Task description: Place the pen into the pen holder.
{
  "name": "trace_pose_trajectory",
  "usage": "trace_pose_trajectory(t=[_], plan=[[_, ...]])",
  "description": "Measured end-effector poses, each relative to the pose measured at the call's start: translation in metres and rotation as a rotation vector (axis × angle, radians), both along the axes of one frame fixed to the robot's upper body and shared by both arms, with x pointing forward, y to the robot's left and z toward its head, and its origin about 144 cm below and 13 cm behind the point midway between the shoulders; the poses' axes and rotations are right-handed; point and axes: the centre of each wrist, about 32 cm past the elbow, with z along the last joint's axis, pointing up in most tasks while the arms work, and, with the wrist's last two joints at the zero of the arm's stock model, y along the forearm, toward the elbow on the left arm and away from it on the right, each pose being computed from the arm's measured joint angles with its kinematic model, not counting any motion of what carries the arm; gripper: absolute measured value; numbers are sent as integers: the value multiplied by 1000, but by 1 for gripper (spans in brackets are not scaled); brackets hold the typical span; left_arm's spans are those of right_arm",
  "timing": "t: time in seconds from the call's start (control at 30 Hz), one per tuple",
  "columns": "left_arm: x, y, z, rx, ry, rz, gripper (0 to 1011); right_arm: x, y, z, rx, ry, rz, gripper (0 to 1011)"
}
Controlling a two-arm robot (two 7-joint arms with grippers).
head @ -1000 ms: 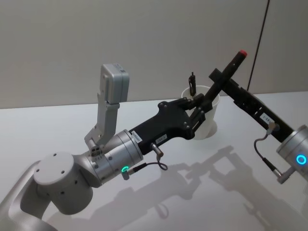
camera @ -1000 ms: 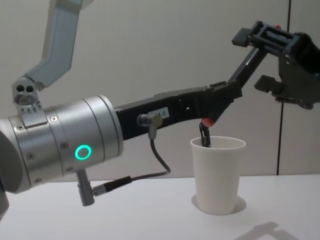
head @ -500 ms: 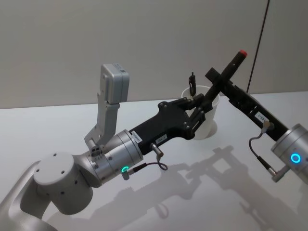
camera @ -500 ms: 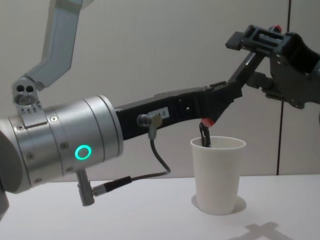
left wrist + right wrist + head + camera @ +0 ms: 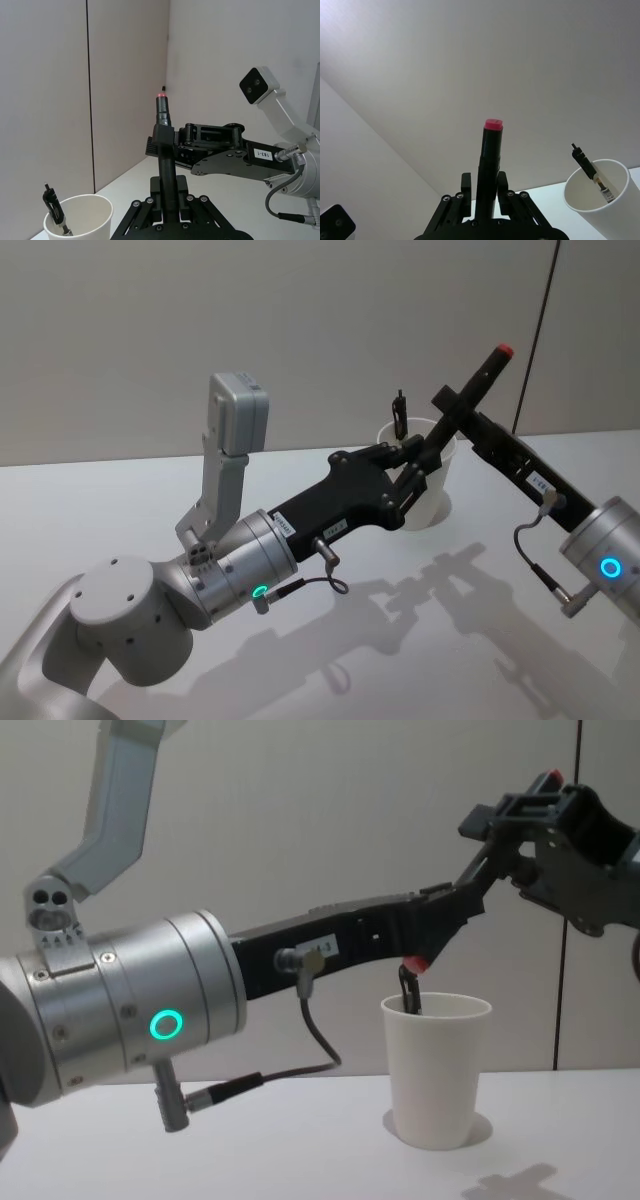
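Both grippers, left gripper [image 5: 425,455]; right gripper [image 5: 452,408], clamp pen [image 5: 478,380] over pen holder [image 5: 432,502].

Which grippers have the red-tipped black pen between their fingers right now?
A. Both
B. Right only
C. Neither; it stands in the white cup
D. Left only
A: the left gripper clamps the pen low on its barrel, and the right gripper closes on it higher up.

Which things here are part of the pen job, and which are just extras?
Job: red-tipped pen, held by left tool, right tool at it; pen holder.
Extras: black clip pen standing in the holder; table.
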Motion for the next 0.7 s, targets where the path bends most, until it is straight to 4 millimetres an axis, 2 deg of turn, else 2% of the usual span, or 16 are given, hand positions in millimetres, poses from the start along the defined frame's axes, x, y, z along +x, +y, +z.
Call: trace_pose_trajectory(t=[0.1,0.2,0.57,0.7], plan=[[0,0,0,0,0,0,179,0,0,0,0,0,0,252],[0,0,0,0,0,0,180,0,0,0,0,0,0,206],[0,0,0,0,0,0,183,0,1,0,0,0,1,204],[0,0,0,0,0,0,295,0,1,0,0,0,0,203]])
